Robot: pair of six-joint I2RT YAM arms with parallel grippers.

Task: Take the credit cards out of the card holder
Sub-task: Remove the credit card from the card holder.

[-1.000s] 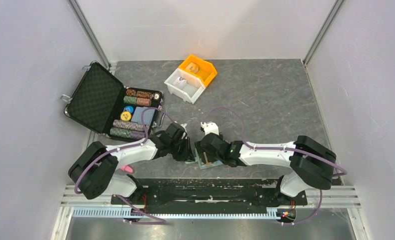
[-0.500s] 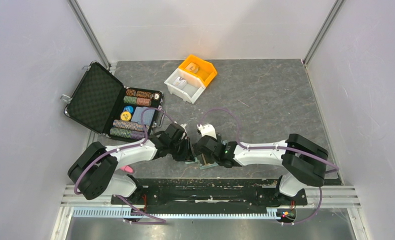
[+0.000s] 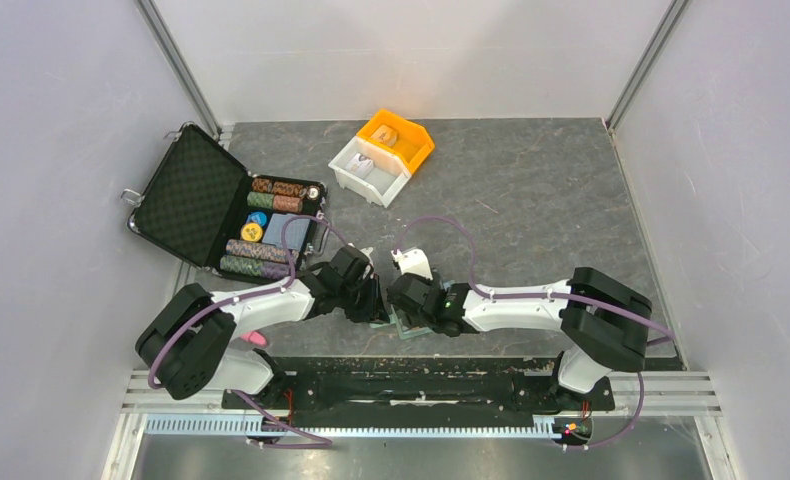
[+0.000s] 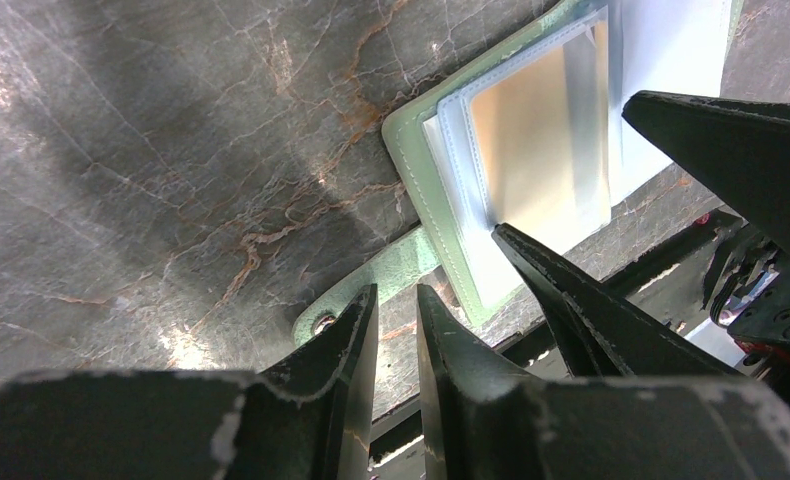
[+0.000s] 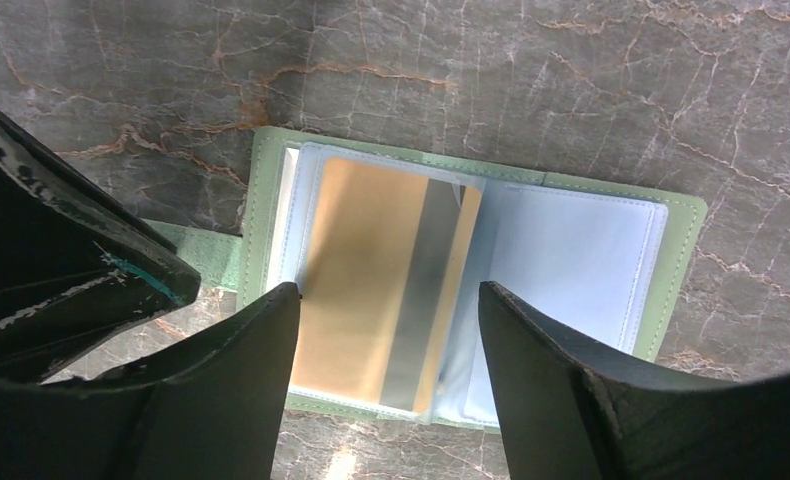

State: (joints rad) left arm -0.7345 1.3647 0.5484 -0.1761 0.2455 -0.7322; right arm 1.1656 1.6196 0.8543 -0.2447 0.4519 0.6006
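Observation:
The pale green card holder (image 5: 683,262) lies open and flat on the marble table, near the front edge (image 3: 400,329). An orange-tan credit card (image 5: 366,270) with a grey stripe sits in its left clear pocket, also seen in the left wrist view (image 4: 536,140). My right gripper (image 5: 388,292) hovers open just above it, one finger on each side of the card. My left gripper (image 4: 396,292) has its fingertips down at the holder's side tab (image 4: 396,268). Its jaws stand a narrow gap apart, with the tab and bare table showing between them.
An open black case (image 3: 186,195) with rows of poker chips (image 3: 259,250) stands at the left. An orange bin (image 3: 399,133) and a white bin (image 3: 368,170) sit at the back. A black rail (image 3: 421,372) runs along the front edge, just in front of the holder.
My right gripper has shifted slightly left over the card holder, and its jaws have narrowed a little. The left gripper has stayed where it was.

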